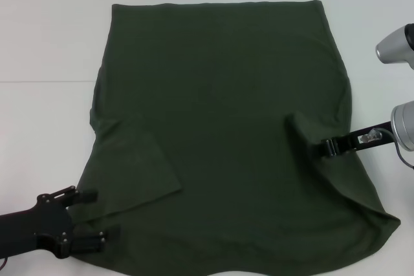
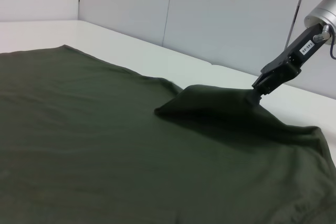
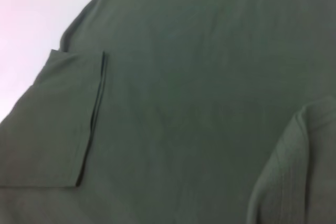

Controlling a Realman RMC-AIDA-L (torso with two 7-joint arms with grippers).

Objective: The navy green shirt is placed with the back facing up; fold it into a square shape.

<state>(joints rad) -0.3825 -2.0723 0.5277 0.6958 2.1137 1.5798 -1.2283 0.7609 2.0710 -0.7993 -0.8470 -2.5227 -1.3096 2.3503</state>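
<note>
White table (image 1: 45,37) with grey wall panels (image 2: 210,14) behind; navy green shirt (image 1: 220,108) lies back-up across most of it, long axis running away from the robot, hem at the far edge, collar end nearest the body

Right gripper (image 1: 328,147) is over the shirt's right side, fingers pinched on the right sleeve (image 1: 304,127) and lifting it into a small tent clear of the back panel; left wrist view shows the same peak at the closed tips (image 2: 257,88). From there the shirt's centre line lies to its left, so the fold goes inward, across the long axis

Left sleeve (image 1: 139,166) already lies flat, folded onto the body. Left gripper (image 1: 97,214) sits at the near left corner, fingers spread, straddling the shirt's edge without gripping it

Nothing else on the table, path inward is free. Risk: cloth near the right corner (image 1: 381,221) is bunched and may drag along
</note>
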